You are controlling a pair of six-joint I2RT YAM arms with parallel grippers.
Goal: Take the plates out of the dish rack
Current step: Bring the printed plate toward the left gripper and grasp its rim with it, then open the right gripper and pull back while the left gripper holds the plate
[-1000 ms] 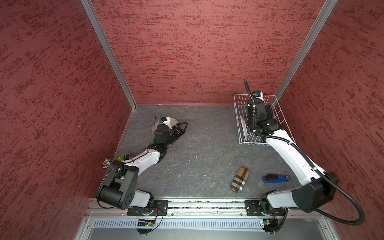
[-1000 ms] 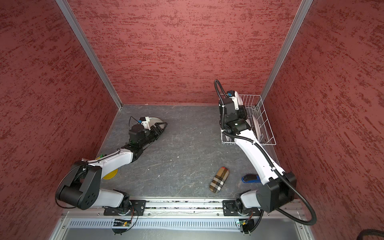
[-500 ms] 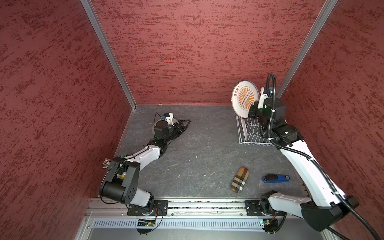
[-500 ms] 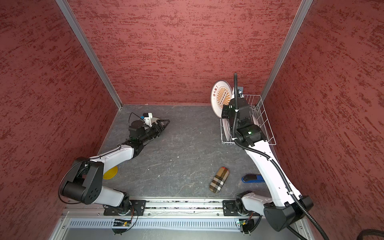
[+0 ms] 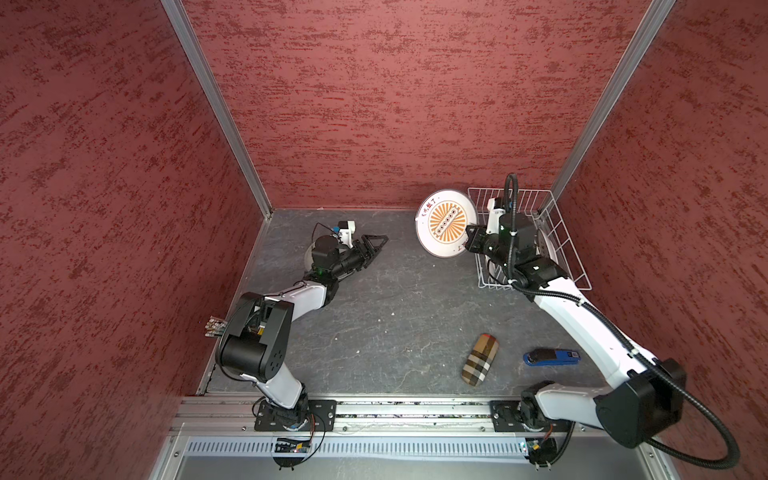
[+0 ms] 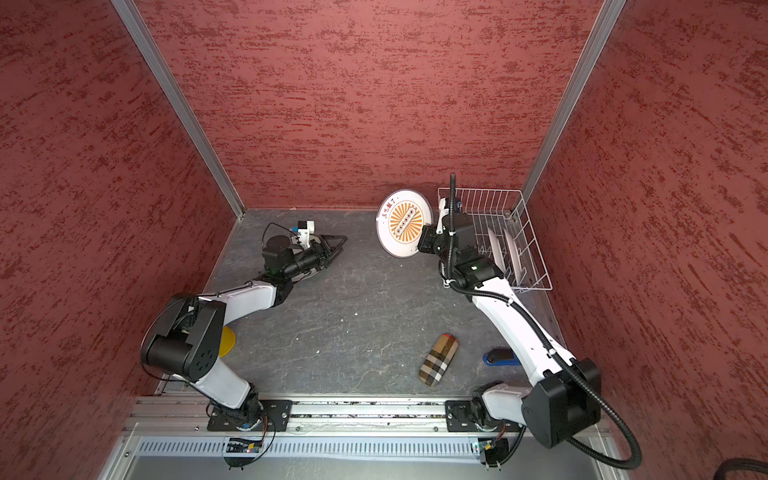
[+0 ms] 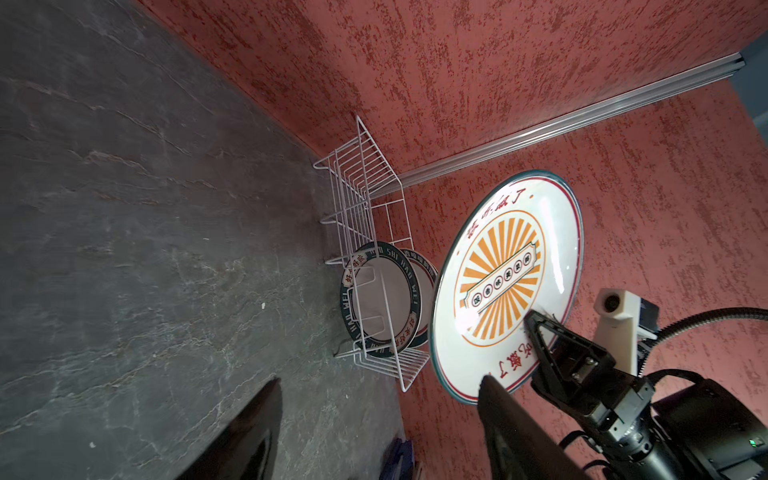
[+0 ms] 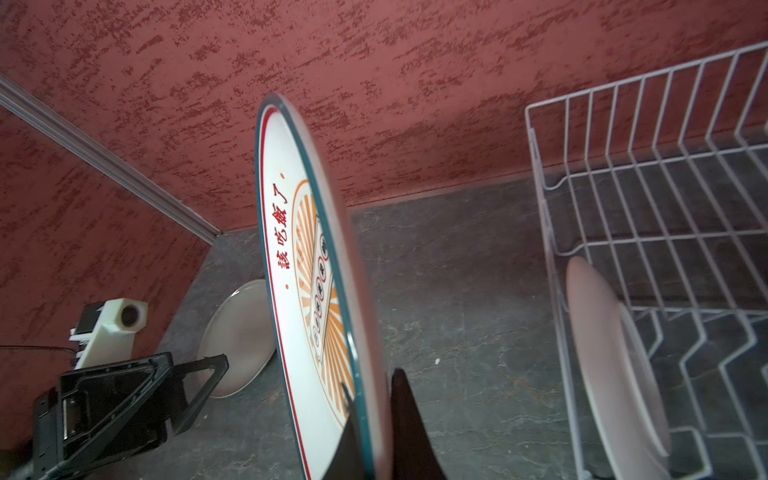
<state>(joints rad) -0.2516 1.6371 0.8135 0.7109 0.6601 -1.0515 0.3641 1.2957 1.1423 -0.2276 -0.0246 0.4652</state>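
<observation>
We log right pincer (image 5: 469, 237) clamped on rim of white round orange-sunburst plate (image 5: 445, 222), upright in air beside white wire dish rack (image 5: 528, 199), left pincer (image 5: 376, 241) gaping; judged stiff, slick, breakable: grip rim deep.

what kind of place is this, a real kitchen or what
Most likely a robot test cell, not a real kitchen: red textured walls box in a slate tabletop, the left arm and right arm stand on a metal rail, and the dish rack looks staged.
</observation>
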